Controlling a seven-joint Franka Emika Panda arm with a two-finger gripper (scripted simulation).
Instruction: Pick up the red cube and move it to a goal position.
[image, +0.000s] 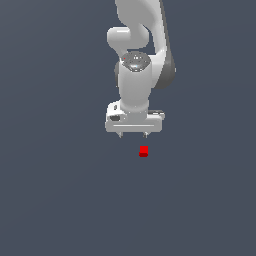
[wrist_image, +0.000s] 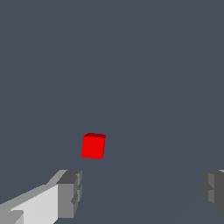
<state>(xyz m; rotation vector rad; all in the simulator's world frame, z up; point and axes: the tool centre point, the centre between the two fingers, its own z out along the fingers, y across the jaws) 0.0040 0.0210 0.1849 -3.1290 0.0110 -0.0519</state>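
Note:
The red cube (image: 143, 151) is a tiny bright red block lying on the flat grey surface, just in front of the white gripper and slightly toward the exterior view's right. My gripper (image: 133, 135) hangs above the surface with its two short fingertips (image: 120, 135) spread wide and nothing between them. In the wrist view the red cube (wrist_image: 93, 146) lies beyond the gripper (wrist_image: 142, 192), closer to one grey fingertip (wrist_image: 70, 192) than to the other. The cube is not touched by either finger.
The plain dark grey surface (image: 60, 200) fills both views. The white arm (image: 137, 45) rises behind the gripper to the top of the exterior view.

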